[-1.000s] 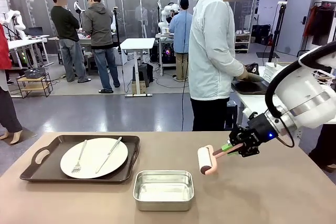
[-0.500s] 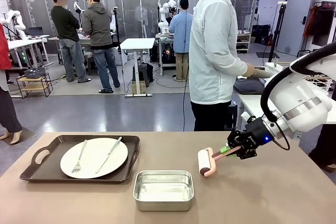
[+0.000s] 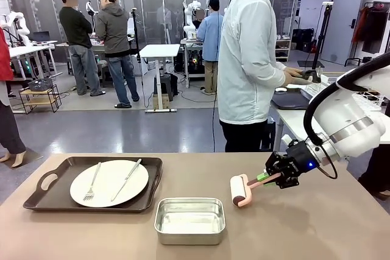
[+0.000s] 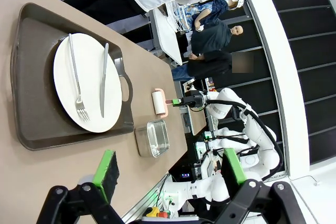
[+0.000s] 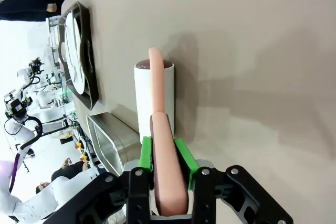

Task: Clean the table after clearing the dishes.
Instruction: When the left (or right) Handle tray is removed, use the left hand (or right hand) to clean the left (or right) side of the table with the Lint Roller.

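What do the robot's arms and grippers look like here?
The right arm is glossy white with a silver joint ring, a looping black cable and a small blue light. Both the right gripper and left gripper are black with green pads.

so the tray (image 3: 152,168) sits on the table (image 3: 317,229) over by its left edge, with the plate (image 3: 119,187) on it, fork (image 3: 92,184) on the plate's left half and knife (image 3: 126,179) on its right. the pan (image 3: 189,235) is just off the tray's near right corner, mid-table by the near edge. the roller (image 3: 238,189) is right of the pan, its handle in the right gripper (image 3: 268,178) reaching in from the right edge. a person (image 3: 247,59) stands behind the far edge.
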Robot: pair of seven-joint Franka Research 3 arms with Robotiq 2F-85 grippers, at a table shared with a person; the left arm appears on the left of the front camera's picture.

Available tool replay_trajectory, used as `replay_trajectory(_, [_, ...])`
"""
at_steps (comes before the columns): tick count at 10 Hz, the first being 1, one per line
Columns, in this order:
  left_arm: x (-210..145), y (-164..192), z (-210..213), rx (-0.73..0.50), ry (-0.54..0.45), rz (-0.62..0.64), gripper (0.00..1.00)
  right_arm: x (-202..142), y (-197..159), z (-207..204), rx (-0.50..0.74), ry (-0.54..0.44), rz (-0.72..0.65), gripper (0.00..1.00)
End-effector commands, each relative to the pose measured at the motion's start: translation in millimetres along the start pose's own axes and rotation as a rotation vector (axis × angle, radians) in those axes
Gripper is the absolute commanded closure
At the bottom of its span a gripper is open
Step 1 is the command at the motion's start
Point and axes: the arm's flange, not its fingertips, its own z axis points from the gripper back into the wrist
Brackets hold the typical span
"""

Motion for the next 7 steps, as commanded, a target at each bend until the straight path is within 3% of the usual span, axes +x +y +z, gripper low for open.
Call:
replay_trajectory(1, [-1.0, -0.9, 3.4, -0.002, -0.002, -0.003, 0.00, 3.4, -15.6, 9.3, -0.041, -0.029, -0.001, 0.78])
replay_trajectory(3, [-1.0, -0.9, 3.4, -0.002, -0.002, -0.003, 0.00, 1.9, -27.9, 36.8, -0.094, -0.054, 0.007, 0.78])
replay_trajectory(7, [-1.0, -0.9, 3.4, -0.002, -0.002, -0.003, 0.00, -17.1, -34.9, 83.1, -0.365, -0.109, -0.025, 0.78])
